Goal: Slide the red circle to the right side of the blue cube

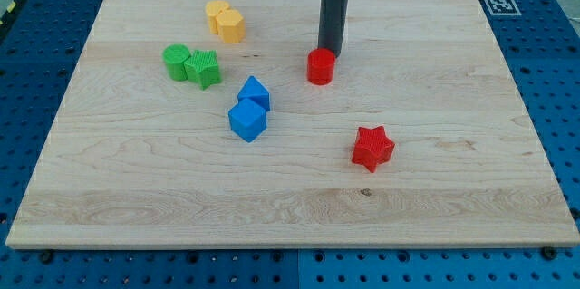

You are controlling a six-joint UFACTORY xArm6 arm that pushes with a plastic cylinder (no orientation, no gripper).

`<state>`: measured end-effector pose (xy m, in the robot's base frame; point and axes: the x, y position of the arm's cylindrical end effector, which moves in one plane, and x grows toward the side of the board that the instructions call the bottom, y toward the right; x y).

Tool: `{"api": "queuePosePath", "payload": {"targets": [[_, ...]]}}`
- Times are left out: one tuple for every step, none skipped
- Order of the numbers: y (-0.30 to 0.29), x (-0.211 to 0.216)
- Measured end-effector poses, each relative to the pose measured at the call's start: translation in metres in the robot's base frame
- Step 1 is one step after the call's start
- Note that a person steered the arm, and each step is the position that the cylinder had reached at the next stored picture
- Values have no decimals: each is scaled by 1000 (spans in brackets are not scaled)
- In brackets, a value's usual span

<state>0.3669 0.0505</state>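
The red circle (320, 67) sits on the wooden board just above the middle. My tip (327, 52) stands right behind it, at its upper edge, touching or nearly touching it. The blue cube (246, 120) lies to the lower left of the red circle, with a second blue block (256, 93) touching its upper right side. The red circle is to the upper right of both blue blocks, apart from them.
A red star (372, 148) lies at the lower right of the middle. Two green blocks (191, 63) sit together at the left. Two yellow blocks (225, 21) sit together at the upper left. The board's edges meet a blue perforated table (544, 99).
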Motion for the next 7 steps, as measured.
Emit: {"api": "queuePosePath", "payload": {"targets": [[-5,3],[-11,15],[-25,23],[-41,24],[-45,34],[-45,45],[-48,67]]}}
